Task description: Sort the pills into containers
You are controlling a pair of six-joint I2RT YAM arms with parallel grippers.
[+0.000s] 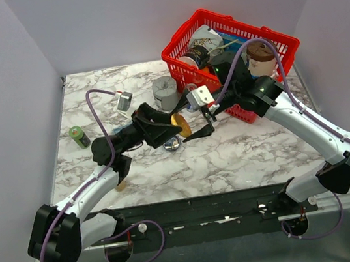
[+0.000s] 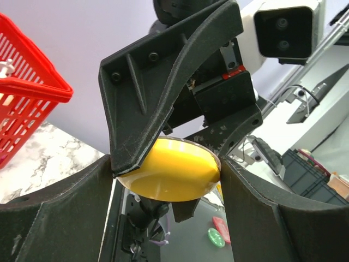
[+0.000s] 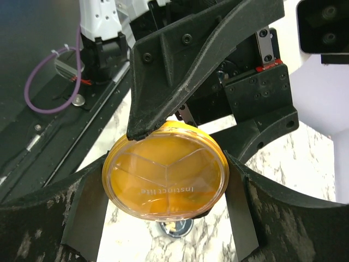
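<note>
The translucent orange container [image 1: 181, 125] hangs on edge above the table, between both arms. In the left wrist view its yellow-orange underside [image 2: 169, 172] fills the gap of my left gripper [image 2: 166, 180], both fingers pressed against its rim. My right gripper [image 3: 165, 185] also closes on its sides; its clear three-part lid [image 3: 163, 174] faces that camera. The silvery container [image 3: 177, 229] stands on the table just below, with pale pills [image 3: 170, 227] in it. From above it [image 1: 172, 144] shows under my left gripper [image 1: 175, 129] and near my right gripper [image 1: 193, 128].
A red wire basket [image 1: 280, 43] full of bottles stands at the back right, close behind the right arm. A grey squat cylinder [image 1: 165, 93] is behind the grippers. A green can stands to the left.
</note>
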